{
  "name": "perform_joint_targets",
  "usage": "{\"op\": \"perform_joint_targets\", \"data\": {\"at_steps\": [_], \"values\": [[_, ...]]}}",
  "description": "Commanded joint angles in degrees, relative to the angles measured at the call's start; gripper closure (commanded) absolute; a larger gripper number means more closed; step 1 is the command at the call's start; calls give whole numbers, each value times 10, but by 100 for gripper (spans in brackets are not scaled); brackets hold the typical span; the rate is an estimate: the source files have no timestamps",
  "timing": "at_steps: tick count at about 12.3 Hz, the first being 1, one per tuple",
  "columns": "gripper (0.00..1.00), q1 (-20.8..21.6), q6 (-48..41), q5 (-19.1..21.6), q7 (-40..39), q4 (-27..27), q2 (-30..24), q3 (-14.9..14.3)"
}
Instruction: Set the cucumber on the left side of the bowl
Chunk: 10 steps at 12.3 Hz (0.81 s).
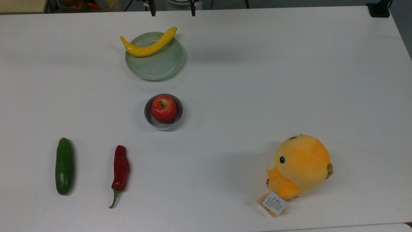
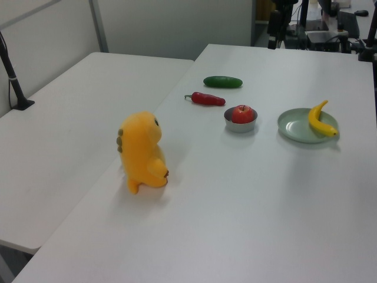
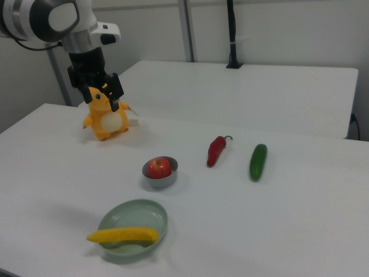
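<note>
Lying flat on the white table (image 1: 244,80), the cucumber (image 1: 64,166) is resting near the top view's lower left corner, its long axis running up and down in the top view. It is sitting well apart from the bowl (image 1: 148,116), with the red chili (image 1: 121,170) lying between the 2 and roughly parallel to the cucumber. In the right view the cucumber (image 3: 258,161) is lying at the right view's right of the chili (image 3: 217,150), and the bowl (image 3: 169,179) is sitting further toward the right view's left.

The grey bowl is holding 1 red apple (image 1: 163,109), which is filling most of it. Beyond the bowl, toward the top view's upper edge, a pale green plate (image 1: 161,66) is carrying a yellow banana (image 1: 148,44) laid across its rim. An orange plush toy (image 1: 299,167) with a paper tag is standing at the top view's lower right.

The gripper (image 3: 105,95) is showing most clearly in the right view, hanging above the table in front of the plush toy (image 3: 108,122), far from the cucumber. Its 2 fingers (image 3: 115,89) are standing spread apart, gripping nothing.
</note>
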Motion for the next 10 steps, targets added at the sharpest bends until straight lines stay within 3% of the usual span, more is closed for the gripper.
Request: {"op": "perform_joint_targets", "data": {"at_steps": [1,7,10], "values": [[0,-10,-9,15,-14,-14,-13,7],[0,-17,8,3,-15,-15,6,5],[0,-37,59,-4,-15,2,12,0]]}}
